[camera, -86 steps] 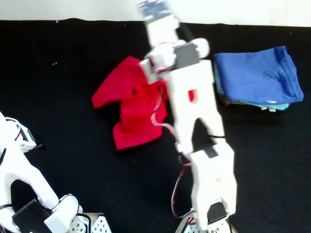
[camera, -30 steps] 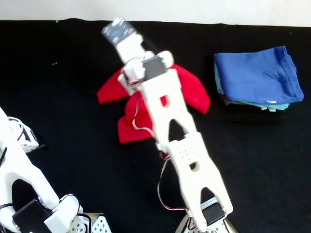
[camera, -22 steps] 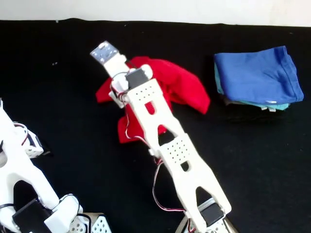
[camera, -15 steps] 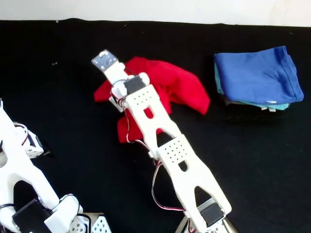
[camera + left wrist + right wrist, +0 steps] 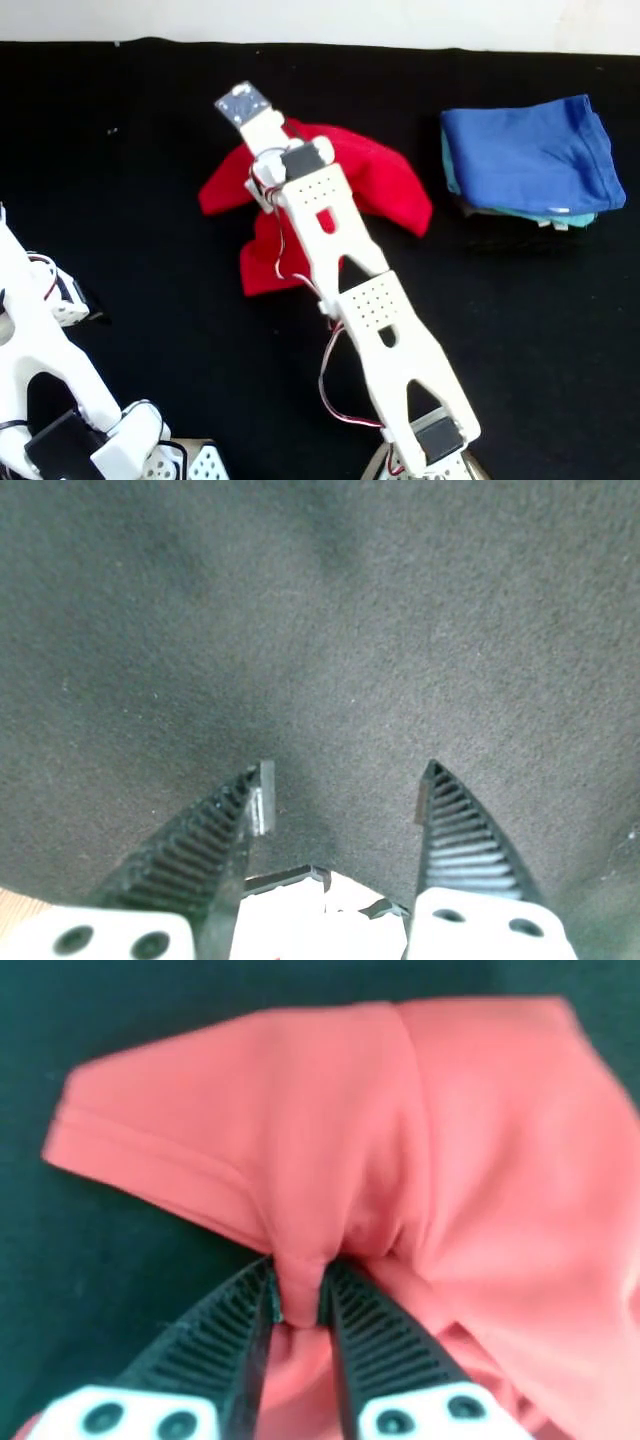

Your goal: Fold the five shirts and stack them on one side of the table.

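Right wrist view: the right gripper (image 5: 297, 1305) clenches a fold of the red shirt (image 5: 420, 1140) between its fingertips, the rest crumpled beyond them on the black table (image 5: 150, 1000). The left gripper (image 5: 345, 785) is spread wide, tabletop showing between its fingers.

Red shirt (image 5: 395, 185) middle hidden under right arm (image 5: 325, 205). Lower stacked shirts (image 5: 570, 213) covered by blue shirt (image 5: 530, 150). Left arm (image 5: 40, 360) cropped, 8 o'clock.
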`<action>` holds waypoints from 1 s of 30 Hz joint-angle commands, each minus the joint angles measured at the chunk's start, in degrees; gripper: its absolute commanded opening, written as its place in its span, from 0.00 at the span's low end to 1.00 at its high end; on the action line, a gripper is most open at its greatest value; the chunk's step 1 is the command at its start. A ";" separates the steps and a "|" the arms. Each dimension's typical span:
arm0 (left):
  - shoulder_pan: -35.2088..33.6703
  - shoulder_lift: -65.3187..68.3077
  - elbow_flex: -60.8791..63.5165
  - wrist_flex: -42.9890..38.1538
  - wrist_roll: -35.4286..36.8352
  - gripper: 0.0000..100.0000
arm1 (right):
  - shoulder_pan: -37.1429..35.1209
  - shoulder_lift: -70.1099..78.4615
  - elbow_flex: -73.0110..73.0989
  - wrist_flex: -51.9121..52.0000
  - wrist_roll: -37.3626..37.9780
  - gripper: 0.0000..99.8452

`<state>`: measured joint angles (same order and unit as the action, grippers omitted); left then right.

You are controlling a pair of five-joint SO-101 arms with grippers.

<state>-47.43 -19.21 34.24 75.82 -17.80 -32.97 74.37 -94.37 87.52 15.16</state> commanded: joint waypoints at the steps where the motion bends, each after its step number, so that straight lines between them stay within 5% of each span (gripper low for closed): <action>1: 0.40 -1.54 -0.13 -0.18 -0.44 0.23 | -0.57 -11.74 -6.99 3.65 0.26 0.01; 17: 0.57 -1.54 -0.40 0.18 -0.44 0.23 | -10.95 -46.46 -6.81 7.78 0.53 0.01; 30: 0.13 -1.89 -0.48 0.35 -0.44 0.23 | 4.88 -21.32 -0.57 1.98 0.44 0.01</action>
<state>-47.43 -19.21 34.24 75.82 -17.80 -33.32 46.68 -94.55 93.32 15.25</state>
